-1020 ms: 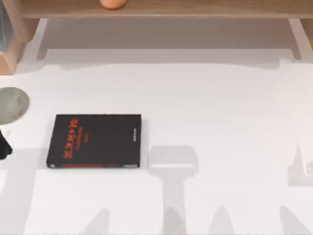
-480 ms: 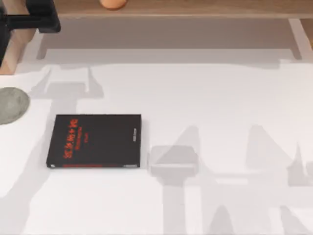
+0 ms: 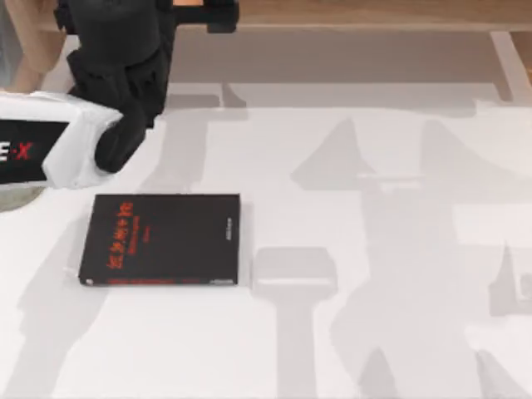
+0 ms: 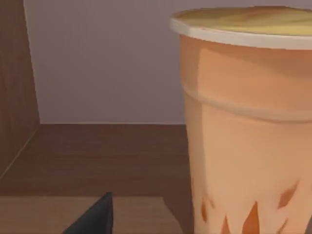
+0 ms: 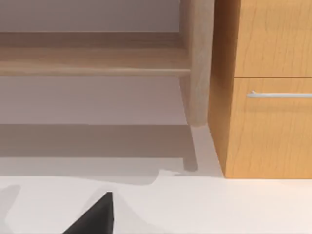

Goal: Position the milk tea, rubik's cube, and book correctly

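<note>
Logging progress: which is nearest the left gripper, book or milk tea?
The milk tea, on the shelf by the left gripper; the black book lies apart.

Black book perhaps obstructs the table.

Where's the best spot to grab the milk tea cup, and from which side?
Probably the milk tea at mid-body, below its flared rim, approached level from the open front of the wooden shelf. The cup stands upright and tapers downward, and the left wrist view already faces its side.
</note>
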Action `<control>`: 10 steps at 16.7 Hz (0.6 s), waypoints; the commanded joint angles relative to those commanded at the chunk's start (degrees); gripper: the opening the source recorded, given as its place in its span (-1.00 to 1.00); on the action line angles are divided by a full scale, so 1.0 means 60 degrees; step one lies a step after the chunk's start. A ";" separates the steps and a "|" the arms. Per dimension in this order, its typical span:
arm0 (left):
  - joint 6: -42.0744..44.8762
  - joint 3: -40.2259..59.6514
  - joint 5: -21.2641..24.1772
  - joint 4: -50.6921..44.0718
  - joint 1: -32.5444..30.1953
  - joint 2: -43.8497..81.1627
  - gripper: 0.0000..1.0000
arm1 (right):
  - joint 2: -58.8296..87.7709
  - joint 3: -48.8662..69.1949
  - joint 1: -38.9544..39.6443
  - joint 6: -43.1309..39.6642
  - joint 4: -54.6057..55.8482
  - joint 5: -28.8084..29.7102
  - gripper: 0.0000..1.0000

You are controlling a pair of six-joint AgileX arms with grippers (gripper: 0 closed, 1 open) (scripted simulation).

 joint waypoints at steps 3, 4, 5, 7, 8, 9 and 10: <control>-0.0021 0.0504 -0.0185 0.0367 -0.0237 0.0831 1.00 | 0.0000 0.0000 0.0000 0.0000 0.0000 0.0000 1.00; -0.0024 0.0549 -0.0201 0.0399 -0.0259 0.0906 1.00 | 0.0000 0.0000 0.0000 0.0000 0.0000 0.0000 1.00; -0.0024 0.0549 -0.0201 0.0399 -0.0259 0.0906 1.00 | 0.0000 0.0000 0.0000 0.0000 0.0000 0.0000 1.00; -0.0024 0.0549 -0.0201 0.0399 -0.0259 0.0906 1.00 | 0.0000 0.0000 0.0000 0.0000 0.0000 0.0000 1.00; -0.0024 0.0503 -0.0183 0.0376 -0.0213 0.0884 1.00 | 0.0000 0.0000 0.0000 0.0000 0.0000 0.0000 1.00; -0.0026 0.0530 -0.0178 0.0370 -0.0210 0.0902 1.00 | 0.0000 0.0000 0.0000 0.0000 0.0000 0.0000 1.00; -0.0029 0.0658 -0.0153 0.0337 -0.0194 0.0989 1.00 | 0.0000 0.0000 0.0000 0.0000 0.0000 0.0000 1.00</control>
